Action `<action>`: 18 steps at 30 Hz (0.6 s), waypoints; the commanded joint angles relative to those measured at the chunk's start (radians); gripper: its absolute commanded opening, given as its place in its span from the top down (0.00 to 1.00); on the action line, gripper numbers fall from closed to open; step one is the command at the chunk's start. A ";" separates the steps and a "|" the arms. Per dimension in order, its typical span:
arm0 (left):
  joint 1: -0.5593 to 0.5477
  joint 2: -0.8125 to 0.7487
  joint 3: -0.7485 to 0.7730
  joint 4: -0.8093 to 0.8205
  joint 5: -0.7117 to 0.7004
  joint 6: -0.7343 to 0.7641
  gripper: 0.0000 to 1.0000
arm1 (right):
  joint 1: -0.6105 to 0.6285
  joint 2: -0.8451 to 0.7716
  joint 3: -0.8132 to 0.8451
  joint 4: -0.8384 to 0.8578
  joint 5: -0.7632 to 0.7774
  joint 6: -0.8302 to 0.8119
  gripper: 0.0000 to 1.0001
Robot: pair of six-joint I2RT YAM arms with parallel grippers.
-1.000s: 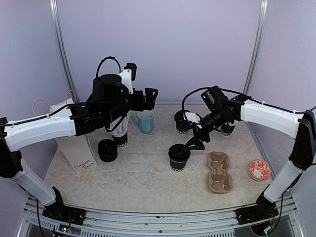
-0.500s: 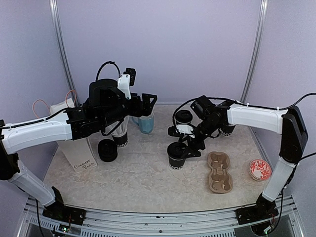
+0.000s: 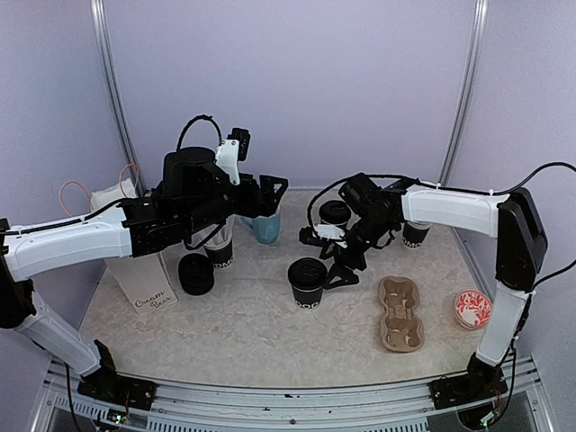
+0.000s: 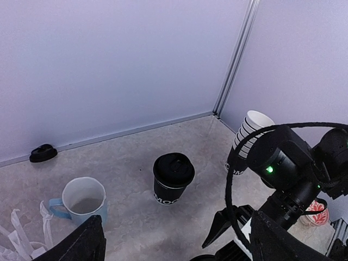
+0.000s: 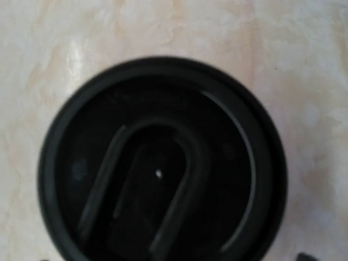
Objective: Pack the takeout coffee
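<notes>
Hovering just above the near cup (image 3: 308, 283), the right gripper (image 3: 326, 257) has its jaws spread wide and empty. The cup's lid (image 5: 160, 163) fills its wrist view. The second cup (image 3: 335, 216) stands on the counter (image 3: 252, 333) just behind, and the carrier (image 3: 400, 313) lies near to the right. The left gripper (image 3: 270, 196) hangs raised, jaws wide, holding nothing. The paper walls look light and crushable and the lid probably slick, so grip gently around the wall, under the lid's rim.

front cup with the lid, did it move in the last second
Yes. The front cup has slid left in the top view, farther from the cardboard carrier, which lies where it was.
</notes>
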 commanded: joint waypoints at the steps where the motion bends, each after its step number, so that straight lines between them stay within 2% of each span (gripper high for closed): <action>1: 0.006 -0.019 -0.005 -0.002 0.012 -0.006 0.10 | 0.011 0.001 0.041 -0.052 -0.079 0.003 0.01; 6: 0.008 -0.027 -0.012 -0.014 0.007 -0.005 0.09 | 0.013 -0.025 0.045 -0.038 -0.104 0.016 0.01; 18: 0.009 -0.023 -0.020 -0.024 0.016 -0.014 0.09 | 0.044 0.074 0.123 -0.043 -0.113 0.054 0.01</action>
